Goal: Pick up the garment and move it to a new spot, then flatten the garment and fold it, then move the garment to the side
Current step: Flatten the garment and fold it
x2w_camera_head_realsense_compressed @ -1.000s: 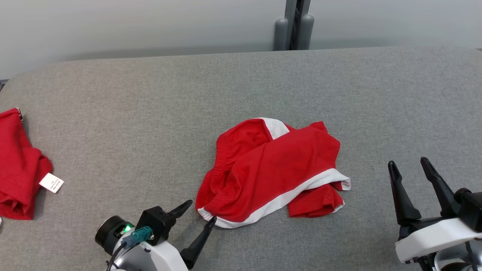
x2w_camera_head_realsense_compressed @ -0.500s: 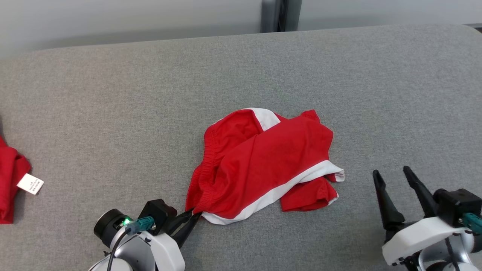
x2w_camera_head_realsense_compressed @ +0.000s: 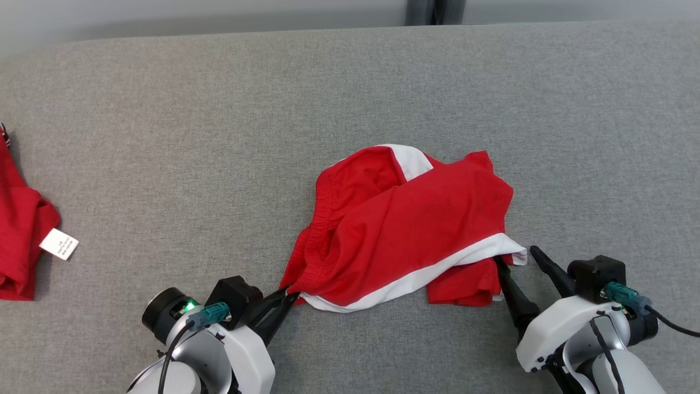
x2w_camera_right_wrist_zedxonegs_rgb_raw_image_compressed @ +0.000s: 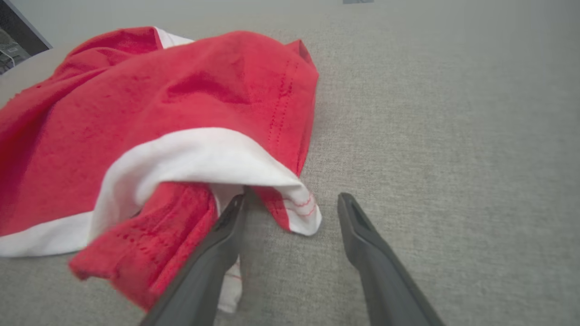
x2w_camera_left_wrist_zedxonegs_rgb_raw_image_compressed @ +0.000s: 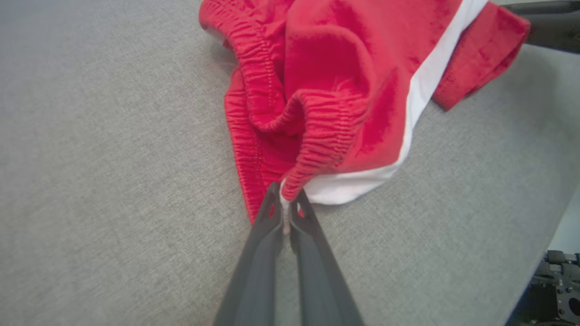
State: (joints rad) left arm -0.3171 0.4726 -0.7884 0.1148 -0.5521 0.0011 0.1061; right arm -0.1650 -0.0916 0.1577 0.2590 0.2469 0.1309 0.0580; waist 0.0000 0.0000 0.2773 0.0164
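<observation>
Red garment [x2w_camera_head_realsense_compressed: 404,230], shorts w/ white side stripe & elastic waistband, lies crumpled near the middle of a grey fabric-covered worktop [x2w_camera_head_realsense_compressed: 164,137], toward the robot's edge. Left hand [x2w_camera_head_realsense_compressed: 290,298] at lower left is clenched on the garment's near-left corner, where waistband meets white stripe. In the left wrist view the two dark fingers [x2w_camera_left_wrist_zedxonegs_rgb_raw_image_compressed: 258,271] are pressed together w/ a pinch of gathered waistband btwn the tips of the left hand [x2w_camera_left_wrist_zedxonegs_rgb_raw_image_compressed: 285,197]; the rest of the garment [x2w_camera_left_wrist_zedxonegs_rgb_raw_image_compressed: 326,68] spreads away beyond them, resting on the worktop.

Right hand [x2w_camera_head_realsense_compressed: 515,256] at lower right is released, fingers spread, at the garment's right corner. In the right wrist view one finger [x2w_camera_right_wrist_zedxonegs_rgb_raw_image_compressed: 204,271] slides under the white hem fold and seems to touch the cloth, though the contact is hidden; the other finger lies on bare worktop just beside. The hem corner of the garment [x2w_camera_right_wrist_zedxonegs_rgb_raw_image_compressed: 158,99] sits btwn the tips of the right hand [x2w_camera_right_wrist_zedxonegs_rgb_raw_image_compressed: 293,198].

Second red cloth [x2w_camera_head_realsense_compressed: 19,230] w/ a white label [x2w_camera_head_realsense_compressed: 59,244] lies at the far left edge, well apart
</observation>
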